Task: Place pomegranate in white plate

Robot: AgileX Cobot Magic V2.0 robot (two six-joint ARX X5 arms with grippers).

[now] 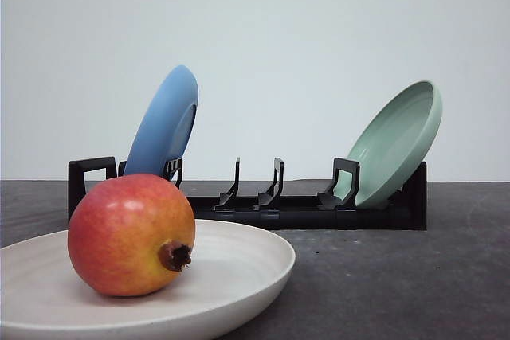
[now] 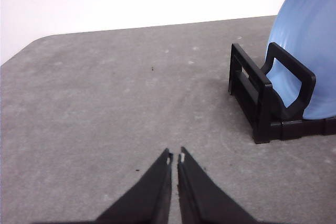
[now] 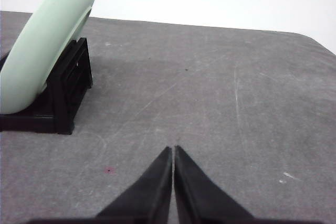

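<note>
The round red-and-yellow glossy pomegranate (image 1: pixel 130 234) sits settled in the cream matte shallow white plate (image 1: pixel 247 272), so both the left gripper (image 2: pixel 175 158) and right gripper (image 3: pixel 173 150) hang clenched, empty, above bare table.

The pomegranate (image 1: pixel 131 234) is seated in the white plate (image 1: pixel 239 276). A rack (image 1: pixel 263 211) is set behind, at one o'clock, with plates propped at each end.

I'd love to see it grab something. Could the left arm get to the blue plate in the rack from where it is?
Probably yes. The left wrist view shows bare table between the shut left fingers and the blue plate, which leans in the black rack. The fingers would have to open first.
</note>
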